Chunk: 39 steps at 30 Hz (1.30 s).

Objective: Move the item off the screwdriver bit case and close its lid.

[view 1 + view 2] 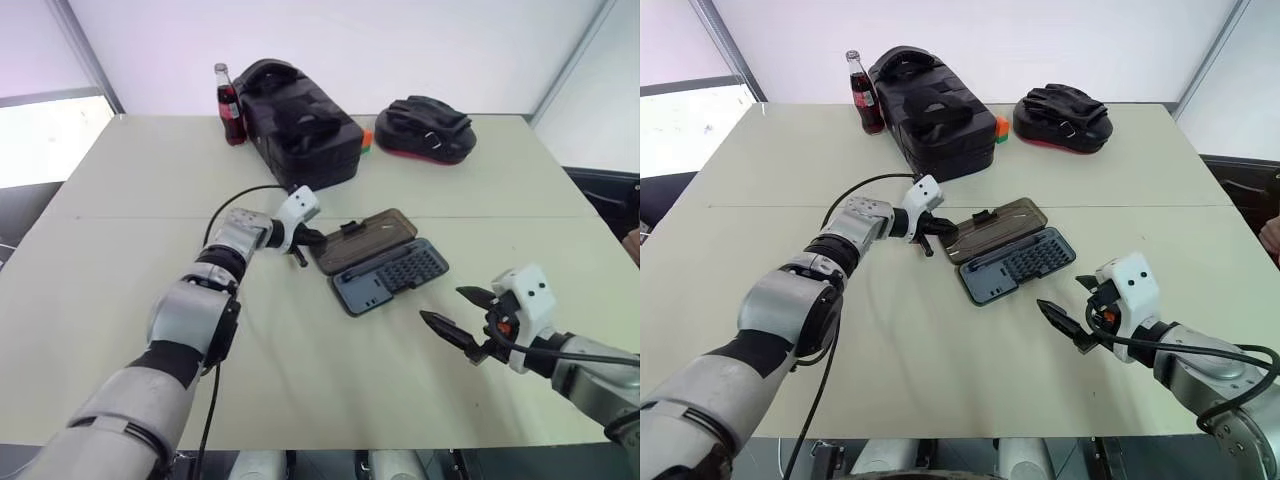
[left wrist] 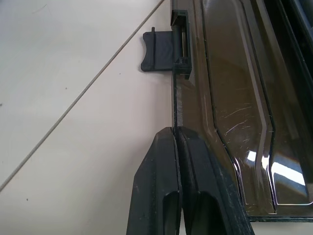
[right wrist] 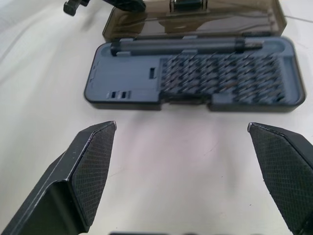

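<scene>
Left claw (image 2: pixel 175 139) pinches the edge of the open lid (image 1: pixel 365 238) of the screwdriver bit case (image 1: pixel 392 276) on the bench (image 1: pixel 120 250), right claw (image 1: pixel 444 306) gapes empty nearby; we see nothing on the case, so only closing is left.

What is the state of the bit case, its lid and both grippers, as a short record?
case: open on the table, bits uncovered
lid: laid back flat, not closed
left gripper: shut on the lid's edge
right gripper: open, above the table near the case
far end: bottle, black bag
</scene>
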Motion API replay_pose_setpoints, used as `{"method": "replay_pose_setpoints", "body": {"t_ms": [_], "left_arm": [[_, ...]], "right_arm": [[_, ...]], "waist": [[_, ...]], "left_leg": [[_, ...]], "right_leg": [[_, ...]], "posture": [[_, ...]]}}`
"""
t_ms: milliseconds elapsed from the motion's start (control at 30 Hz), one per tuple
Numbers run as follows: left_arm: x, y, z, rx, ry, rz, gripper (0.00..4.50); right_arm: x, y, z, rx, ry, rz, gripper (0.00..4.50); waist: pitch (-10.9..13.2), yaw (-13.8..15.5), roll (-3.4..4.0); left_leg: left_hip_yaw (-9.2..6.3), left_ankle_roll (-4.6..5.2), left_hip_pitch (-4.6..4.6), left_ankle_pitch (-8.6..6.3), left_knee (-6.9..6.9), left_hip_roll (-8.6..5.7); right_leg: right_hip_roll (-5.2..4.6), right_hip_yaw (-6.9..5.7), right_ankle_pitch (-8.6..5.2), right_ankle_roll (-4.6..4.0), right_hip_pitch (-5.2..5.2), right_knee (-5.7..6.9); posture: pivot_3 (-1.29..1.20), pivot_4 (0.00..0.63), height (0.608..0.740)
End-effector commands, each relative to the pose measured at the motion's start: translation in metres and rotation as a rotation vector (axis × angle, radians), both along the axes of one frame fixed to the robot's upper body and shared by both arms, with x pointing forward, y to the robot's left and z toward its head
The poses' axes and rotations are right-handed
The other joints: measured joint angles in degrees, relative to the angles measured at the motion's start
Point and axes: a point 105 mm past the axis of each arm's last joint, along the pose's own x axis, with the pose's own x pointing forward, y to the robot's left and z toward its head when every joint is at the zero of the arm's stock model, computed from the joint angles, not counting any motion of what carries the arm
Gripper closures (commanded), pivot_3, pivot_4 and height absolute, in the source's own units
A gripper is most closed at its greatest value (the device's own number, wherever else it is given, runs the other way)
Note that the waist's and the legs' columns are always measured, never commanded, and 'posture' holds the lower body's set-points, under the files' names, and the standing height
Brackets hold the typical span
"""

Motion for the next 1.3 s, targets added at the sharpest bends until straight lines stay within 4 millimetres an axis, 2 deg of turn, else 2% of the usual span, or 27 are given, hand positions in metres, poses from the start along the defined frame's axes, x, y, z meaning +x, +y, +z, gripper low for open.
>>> {"method": "replay_pose_setpoints", "body": {"t_ms": [33, 133, 267, 467, 633, 800, 1000, 1300], "left_arm": [[-0.009, 0.004, -0.023, 0.068, 0.04, -0.029, 4.48], [-0.009, 0.004, -0.015, 0.123, -0.054, -0.111, 4.48], [-0.02, 0.015, -0.02, 0.298, -0.13, -0.319, 4.48], [-0.028, 0.026, -0.011, 0.342, -0.167, -0.451, 4.48], [-0.031, 0.032, 0.002, 0.312, -0.2, -0.501, 4.48], [-0.036, 0.037, 0.004, 0.294, -0.202, -0.541, 4.48], [-0.046, 0.04, -0.001, 0.259, -0.157, -0.582, 4.48], [-0.052, 0.046, -0.008, 0.217, -0.074, -0.547, 4.48]], "right_arm": [[0.003, 0.0, 0.011, -0.007, -0.046, 0.006, 0.0], [0.003, 0.0, 0.01, -0.006, -0.044, 0.009, 0.0], [0.003, -0.001, 0.009, -0.009, -0.035, 0.016, 0.0], [0.004, -0.002, 0.01, -0.01, -0.034, 0.018, 0.0], [0.004, -0.002, 0.01, -0.009, -0.025, 0.027, 0.0], [0.003, -0.004, 0.009, -0.013, -0.016, 0.027, 0.0], [0.005, -0.005, 0.009, -0.015, -0.015, 0.025, 0.0], [0.011, -0.001, 0.007, 0.0, -0.014, 0.038, 0.0]], "waist": [[0.0, 0.0, 0.0], [0.0, 0.0, -0.01], [0.0, -0.2, -0.01], [0.0, -0.3, -0.01], [0.0, -0.3, -0.02], [0.0, -0.1, -0.02], [0.0, 0.0, -0.02], [0.0, -0.1, -0.02]], "left_leg": [[0.0, 0.0, 0.03, 0.0, 0.0, 0.0], [0.0, 0.0, 0.06, 0.0, 0.0, 0.0], [0.02, 0.0, 0.07, 0.0, -0.01, 0.01], [0.03, 0.0, 0.09, 0.0, -0.02, 0.04], [0.02, 0.0, 0.08, 0.0, -0.02, 0.04], [0.02, 0.0, 0.06, 0.0, -0.02, 0.04], [0.02, 0.0, 0.05, 0.0, -0.02, 0.04], [0.02, 0.0, 0.05, 0.0, -0.02, 0.05]], "right_leg": [[0.0, 0.01, 0.0, 0.0, 0.02, 0.0], [0.0, 0.01, 0.0, 0.0, 0.07, 0.0], [0.01, 0.01, 0.0, 0.0, 0.06, -0.01], [0.03, 0.02, 0.0, -0.01, 0.07, 0.0], [0.03, 0.02, -0.01, -0.01, 0.06, 0.0], [0.03, 0.02, 0.0, -0.01, 0.06, -0.01], [0.03, 0.02, -0.01, -0.01, 0.06, -0.01], [0.03, 0.03, -0.01, -0.01, 0.06, -0.01]], "posture": [[0.0, 0.15, 0.74], [0.0, 0.15, 0.74], [0.0, 0.15, 0.74], [0.0, 0.15, 0.74], [0.0, 0.15, 0.74], [0.0, 0.15, 0.74], [0.0, 0.15, 0.74], [0.0, 0.15, 0.74]]}}
